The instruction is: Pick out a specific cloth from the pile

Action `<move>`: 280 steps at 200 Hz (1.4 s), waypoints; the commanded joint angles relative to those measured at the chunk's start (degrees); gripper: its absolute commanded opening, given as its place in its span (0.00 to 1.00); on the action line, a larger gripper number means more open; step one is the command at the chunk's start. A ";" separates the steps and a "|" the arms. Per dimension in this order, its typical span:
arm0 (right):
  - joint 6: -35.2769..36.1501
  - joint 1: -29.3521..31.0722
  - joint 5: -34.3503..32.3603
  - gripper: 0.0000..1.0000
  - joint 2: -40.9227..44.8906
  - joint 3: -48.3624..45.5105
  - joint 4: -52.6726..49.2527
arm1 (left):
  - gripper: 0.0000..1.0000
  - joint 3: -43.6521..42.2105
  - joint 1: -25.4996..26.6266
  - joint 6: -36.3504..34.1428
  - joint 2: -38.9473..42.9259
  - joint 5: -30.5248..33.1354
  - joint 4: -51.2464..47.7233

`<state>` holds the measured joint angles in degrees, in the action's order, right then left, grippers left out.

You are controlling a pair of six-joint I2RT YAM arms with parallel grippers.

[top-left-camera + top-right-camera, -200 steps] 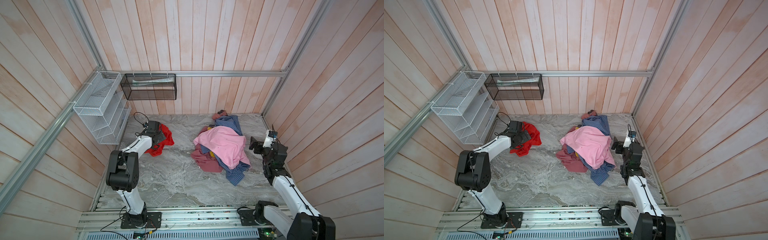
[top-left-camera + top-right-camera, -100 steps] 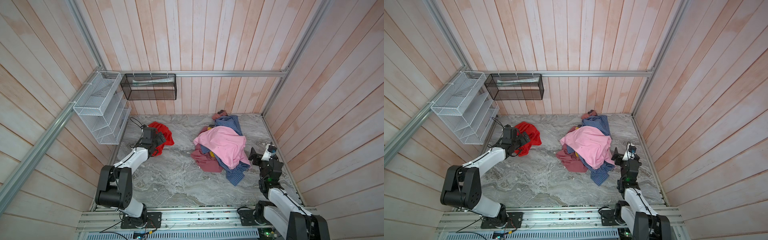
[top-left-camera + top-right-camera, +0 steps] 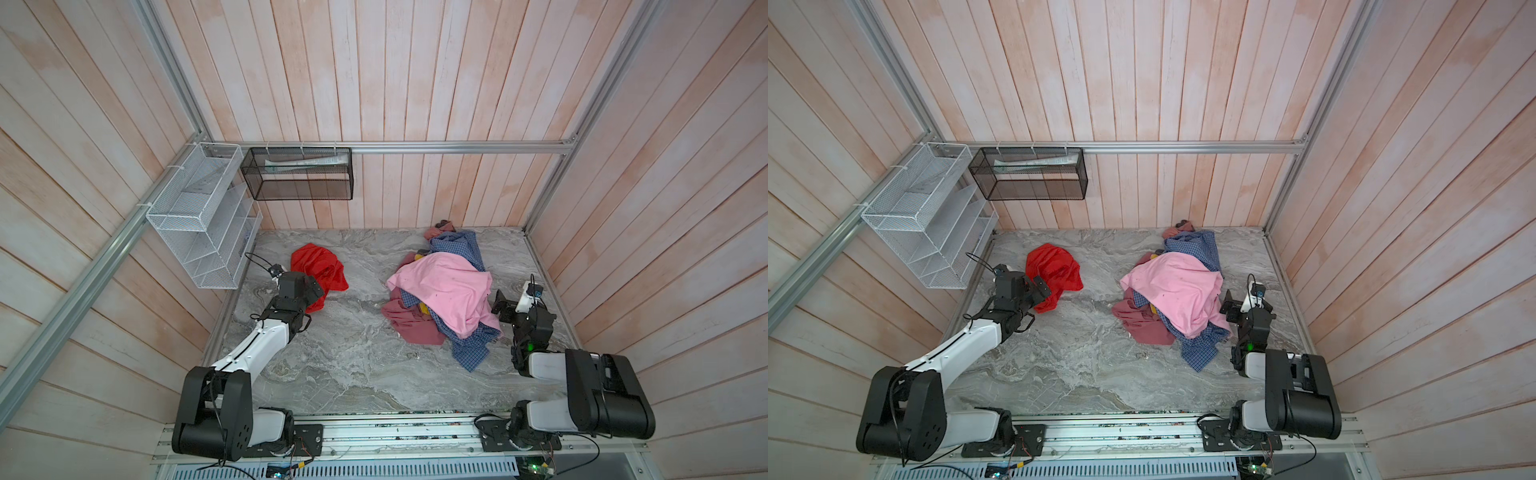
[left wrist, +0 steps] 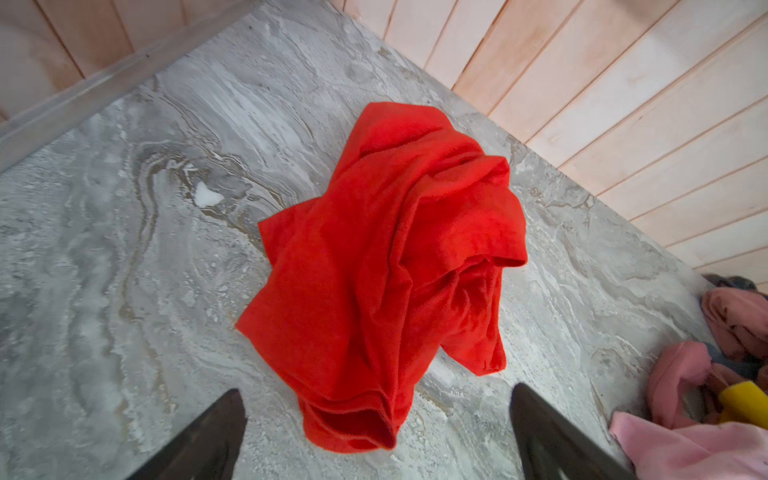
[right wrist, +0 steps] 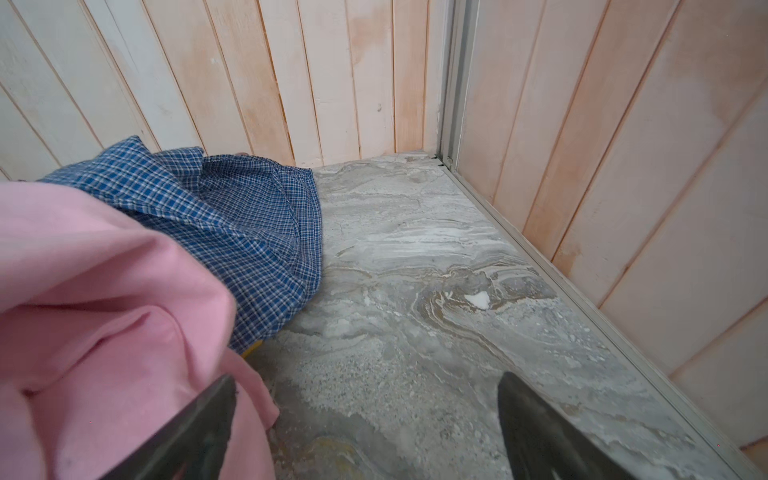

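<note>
The cloth (image 3: pixel 318 270), bright red-orange and crumpled into loose folds, lies by itself on the grey marbled table (image 3: pixel 353 365), in the far left part of it and well apart from the pile (image 3: pixel 444 291). In the left wrist view the cloth (image 4: pixel 386 282) rests flat on the stone with bare table all round it. The left gripper (image 4: pixel 376 395) hangs over its near end with its jaws spread wide, one dark finger (image 4: pixel 216 424) on each side of the fabric and neither closed on it. In both top views this gripper (image 3: pixel 1038 291) covers the near edge of the cloth (image 3: pixel 1054 272).

The pile sits on the right half of the table. A large pink cloth (image 3: pixel 444 286) is draped over the top, a blue checked shirt (image 3: pixel 457 245) shows behind and below it, a dusty maroon cloth (image 3: pixel 409 324) spreads out on the side toward the middle, and a bit of yellow (image 3: pixel 424 307) peeks from under the pink.

The right gripper (image 3: pixel 500 305) is just beside the pile's right edge, jaws wide and holding nothing; in the right wrist view one finger (image 5: pixel 199 419) is over the pink fabric and bare table lies between the two.

A white wire rack (image 3: pixel 199 216) and a black mesh basket (image 3: pixel 299 174) hang on the wooden walls above the far left corner
</note>
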<state>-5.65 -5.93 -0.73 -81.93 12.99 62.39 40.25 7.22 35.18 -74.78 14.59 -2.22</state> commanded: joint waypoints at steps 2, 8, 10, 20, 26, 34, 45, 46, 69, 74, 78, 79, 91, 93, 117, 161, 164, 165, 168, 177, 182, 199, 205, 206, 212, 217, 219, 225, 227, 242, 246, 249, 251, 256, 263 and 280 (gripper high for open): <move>1.45 1.00 1.12 0.98 -3.77 0.01 7.03 | 1.00 -3.10 -0.28 0.72 3.68 5.29 2.15; 1.94 1.34 1.42 0.98 -4.67 0.26 7.47 | 1.00 -3.95 -0.28 0.77 4.59 5.88 2.70; 2.17 1.53 1.39 0.98 -4.89 0.27 7.61 | 1.00 -4.26 -0.26 0.77 4.90 6.02 3.06; 3.05 2.21 1.40 0.98 -5.05 0.61 7.21 | 1.00 -5.84 -0.28 0.69 6.46 6.49 4.69; 3.41 2.29 1.68 0.98 -4.87 0.90 6.14 | 1.00 -6.86 -0.28 0.68 7.32 7.02 5.87; 3.41 2.27 1.63 0.98 -4.81 1.04 5.93 | 1.00 -8.08 -0.26 0.89 8.35 7.96 7.10; 3.42 2.28 1.64 0.98 -4.86 0.98 6.06 | 1.00 -9.58 -0.21 1.42 9.55 10.35 8.46; 3.39 2.26 1.67 0.98 -4.80 1.02 5.98 | 1.00 -9.75 -0.25 1.49 9.65 10.67 8.64; 3.41 2.29 1.66 0.98 -4.80 0.99 5.99 | 1.00 -13.12 -0.26 2.75 11.70 17.73 11.72; 3.40 2.30 1.68 0.98 -4.81 1.06 6.05 | 1.00 -14.20 -0.26 2.08 12.17 18.68 13.30; 3.44 2.25 1.66 0.98 -4.82 1.03 5.99 | 1.00 -15.05 -0.20 1.39 12.64 19.50 15.15; 3.40 2.24 1.68 0.98 -4.82 1.00 5.99 | 1.00 -15.17 -0.19 1.26 12.73 19.77 15.58; 3.43 2.31 1.69 0.98 -4.82 1.05 6.00 | 1.00 -17.62 -0.06 -0.77 13.86 22.26 19.92; 3.45 2.26 1.61 0.98 -4.77 1.00 5.99 | 1.00 -17.94 -0.07 -1.15 14.05 22.57 20.80; 3.39 2.33 1.57 0.98 -4.82 1.03 5.98 | 1.00 -19.90 -0.10 -8.75 14.07 23.40 27.45; 3.40 2.33 1.49 0.98 -4.81 1.07 5.99 | 1.00 -18.19 -0.03 -21.00 5.29 17.04 35.15; 3.41 2.33 1.44 0.98 -4.80 1.07 5.97 | 1.00 -18.16 0.00 -22.15 4.52 16.57 36.34; 3.39 2.33 1.44 0.98 -4.81 1.07 5.98 | 1.00 -18.17 -0.01 -22.51 4.32 16.46 36.81; 3.37 2.33 1.47 0.98 -4.82 1.04 5.99 | 1.00 -18.31 -0.02 -23.45 3.68 16.03 38.27; 3.41 2.41 1.46 0.98 -4.89 1.07 5.98 | 1.00 -19.11 -0.02 -26.39 2.01 15.31 42.79; 3.42 2.34 1.44 0.98 -4.82 1.13 6.00 | 1.00 -19.71 -0.02 -27.97 1.29 15.12 46.12; 3.50 2.45 1.42 0.98 -4.82 1.07 5.99 | 1.00 -21.09 -0.22 -32.99 -1.23 13.61 52.50; 3.53 2.44 1.32 0.98 -4.86 1.07 5.99 | 1.00 -21.71 -0.44 -34.13 -2.17 12.37 54.52; 3.54 2.43 1.33 0.98 -4.84 1.07 5.99 | 1.00 -21.80 -0.49 -34.30 -2.32 12.25 54.78; 3.54 2.46 1.32 0.98 -4.86 1.00 5.99 | 1.00 -22.44 -0.74 -34.67 -3.07 10.59 56.64; 3.54 2.49 1.27 0.98 -4.90 1.10 5.99 | 1.00 -22.87 -1.02 -34.47 -3.59 9.03 58.06; 3.54 2.50 1.20 0.98 -4.88 1.14 5.99 | 1.00 -23.10 -1.17 -34.49 -3.87 8.21 58.50; 3.57 2.51 1.25 0.98 -4.87 1.08 5.99 | 1.00 -23.50 -1.40 -35.02 -4.59 5.74 59.19; 3.61 2.53 1.12 0.98 -4.90 1.07 5.99 | 1.00 -23.58 -1.48 -35.23 -4.80 4.99 59.35; 3.62 2.62 1.02 0.98 -4.89 1.09 5.97 | 1.00 -23.64 -1.60 -36.62 -6.65 0.50 60.15; 3.63 2.60 1.04 0.98 -4.88 1.07 5.92 | 1.00 -23.63 -1.59 -36.98 -7.08 -0.41 60.69; 3.63 2.59 1.00 0.98 -4.89 1.09 5.90 | 1.00 -23.51 -1.60 -37.29 -7.30 -1.15 60.82; 3.63 2.64 1.00 0.98 -4.88 1.07 5.94 | 1.00 -23.54 -1.64 -37.44 -7.46 -1.50 60.84; 3.66 2.70 0.92 0.98 -4.90 1.13 5.90 | 1.00 -23.59 -1.69 -37.72 -7.95 -2.27 61.21; 3.66 2.69 0.94 0.98 -4.91 1.10 5.95 | 1.00 -23.80 -1.90 -38.13 -8.67 -3.53 62.43; 3.70 2.72 0.83 0.98 -4.84 1.23 5.86 | 1.00 -24.02 -2.81 -38.06 -10.22 -5.70 64.72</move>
<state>-2.70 -3.66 0.10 -86.65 13.13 67.29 16.93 5.61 -0.38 -83.24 15.44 56.34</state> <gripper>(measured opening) 0.980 0.998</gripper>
